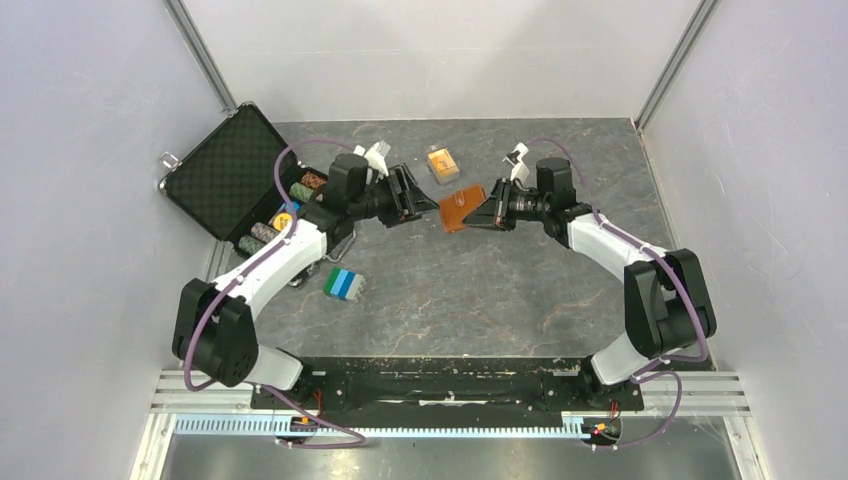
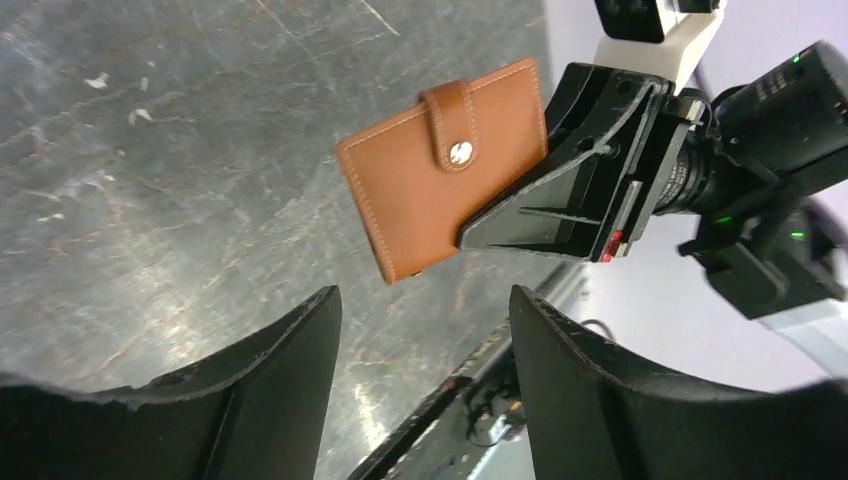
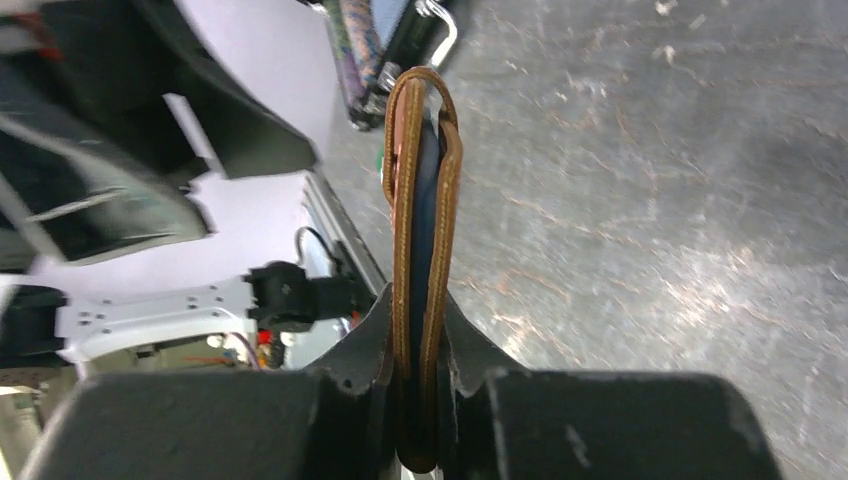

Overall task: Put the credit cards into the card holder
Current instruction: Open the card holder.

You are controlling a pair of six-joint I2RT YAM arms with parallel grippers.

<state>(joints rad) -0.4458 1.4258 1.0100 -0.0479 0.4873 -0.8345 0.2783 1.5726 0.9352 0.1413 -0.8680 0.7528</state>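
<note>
While the right gripper (image 1: 480, 214) pinches the wallet (image 1: 460, 209) above the table (image 1: 500, 290) in the top view, the left gripper (image 1: 425, 203) faces it from just beside, spread and holding nothing; the wallet hangs between the two grippers; orange cards (image 1: 443, 163) sit in a small stack on the table just beyond the wallet, apart from both grippers; an open case (image 1: 225, 165) lies at the far left with chips (image 1: 262, 232) along its near side; a striped block (image 1: 343, 285) rests on the table near the left arm.

From the left wrist, the wallet shows its tan face, folded shut, the tab snapped over the front; the right gripper clamps it by one corner, clear of the table; the left fingers (image 2: 280, 390) stand wide apart at the bottom of the view, nothing between them, short of the wallet.

From the right wrist, the wallet is seen edge-on and upright; its two leather flaps lie close together with dark blue between them; the right fingers (image 3: 365, 350) squeeze its lower edge from both sides; the left gripper is a blur at upper left.
</note>
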